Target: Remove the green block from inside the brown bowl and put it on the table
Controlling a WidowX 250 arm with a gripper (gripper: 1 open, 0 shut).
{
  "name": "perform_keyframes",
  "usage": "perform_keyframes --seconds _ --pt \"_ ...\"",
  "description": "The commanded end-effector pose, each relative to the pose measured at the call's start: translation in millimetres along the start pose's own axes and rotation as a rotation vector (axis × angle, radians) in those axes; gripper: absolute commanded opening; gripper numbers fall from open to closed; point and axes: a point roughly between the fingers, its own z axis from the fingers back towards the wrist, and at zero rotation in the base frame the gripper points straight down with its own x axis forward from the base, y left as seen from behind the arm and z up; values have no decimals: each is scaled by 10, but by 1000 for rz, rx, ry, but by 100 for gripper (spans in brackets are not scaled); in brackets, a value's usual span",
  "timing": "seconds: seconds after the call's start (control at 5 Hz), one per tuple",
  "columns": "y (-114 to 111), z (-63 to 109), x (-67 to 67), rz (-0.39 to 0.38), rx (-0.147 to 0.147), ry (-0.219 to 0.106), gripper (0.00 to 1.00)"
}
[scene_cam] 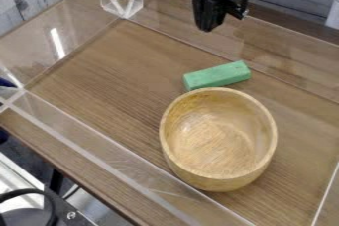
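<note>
Black claw [212, 22] blurred, top cropped

Small flat rectangular green block [216, 75]: solid matte green, no pattern. Round light tan wooden bowl [219, 137]: pale tan, fine curved grain, yellower inside, thick rim slightly lighter. Brown wood-grain counter [119, 66]: medium brown with darker streaks running along the grain. Clear acrylic walls [79, 121]: transparent, white glare on the edges. Black gripper [216, 17]: plain black.
</note>
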Motion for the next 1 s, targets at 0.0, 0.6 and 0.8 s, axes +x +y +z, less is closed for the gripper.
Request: perform_keyframes --seconds 0.0,0.6,0.8 --pt "43 20 61 -45 36 -27 100" --pt "82 -58 39 -96 5 23 100" --pt "210 66 -2 -66 -15 -24 100"
